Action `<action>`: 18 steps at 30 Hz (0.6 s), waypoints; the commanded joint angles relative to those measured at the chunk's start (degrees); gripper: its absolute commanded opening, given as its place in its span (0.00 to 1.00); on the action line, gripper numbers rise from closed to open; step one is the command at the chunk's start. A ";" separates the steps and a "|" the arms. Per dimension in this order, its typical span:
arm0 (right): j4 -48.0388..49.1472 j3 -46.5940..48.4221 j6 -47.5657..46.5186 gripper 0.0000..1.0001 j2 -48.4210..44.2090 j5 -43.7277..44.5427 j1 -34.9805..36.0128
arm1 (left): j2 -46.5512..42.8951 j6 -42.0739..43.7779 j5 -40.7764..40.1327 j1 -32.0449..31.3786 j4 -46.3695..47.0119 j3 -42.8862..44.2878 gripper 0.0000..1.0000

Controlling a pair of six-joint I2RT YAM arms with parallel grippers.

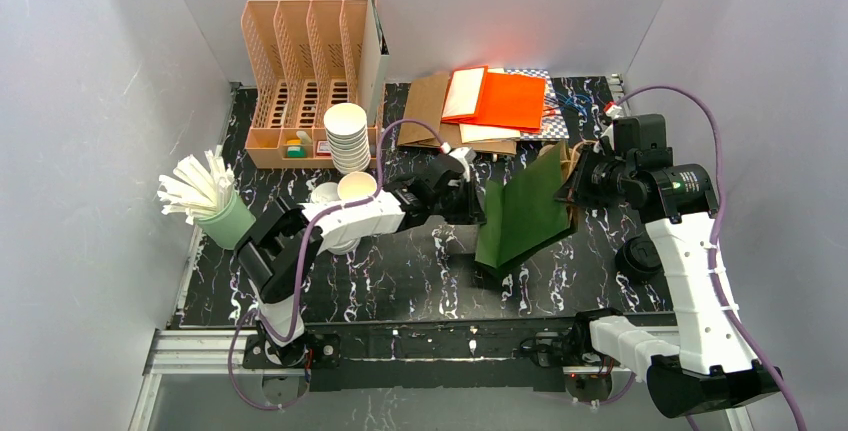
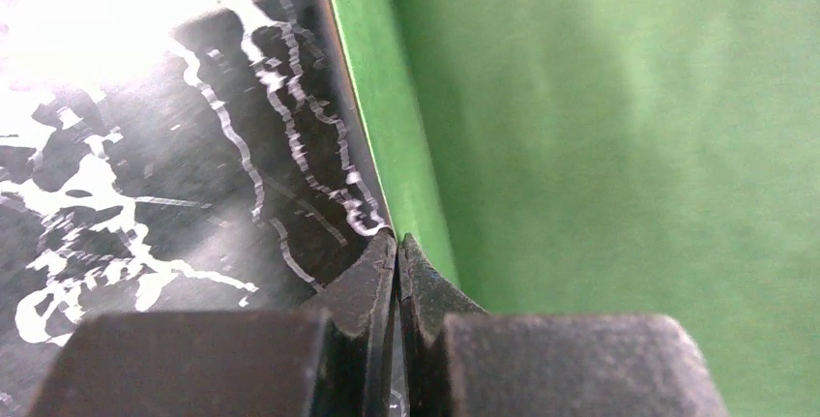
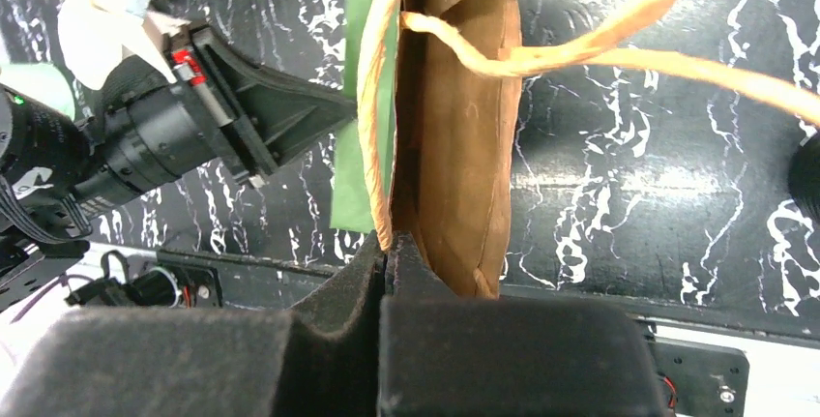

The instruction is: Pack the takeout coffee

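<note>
The left gripper (image 2: 397, 243) is pinched shut on a side crease of the green paper bag (image 1: 525, 213), and the right gripper (image 3: 387, 248) is clamped on the opposite rim. The step appears to be opening the bag. The takeout coffee cup (image 1: 357, 186) stands well to the right of the left fingers. The next move likely calls for drawing the rims apart.

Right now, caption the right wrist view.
Right hand pinches the rim of the green paper bag; left hand grips its opposite edge.
</note>
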 commanded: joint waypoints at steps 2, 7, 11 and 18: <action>-0.32 0.79 2.50 0.01 -1.08 5.91 -0.27 | -4.52 -4.72 5.22 6.08 3.96 -10.19 0.00; -1.85 3.39 3.27 0.01 1.01 5.34 -0.22 | -5.49 -4.22 7.60 7.44 6.41 -13.47 0.00; -2.34 2.06 3.46 0.01 0.56 5.90 -0.26 | -6.48 -6.67 7.96 7.66 10.37 -16.23 0.00; 2.74 1.17 2.58 0.01 0.45 -4.77 -0.27 | -6.38 -4.62 8.92 7.92 8.18 -15.41 0.21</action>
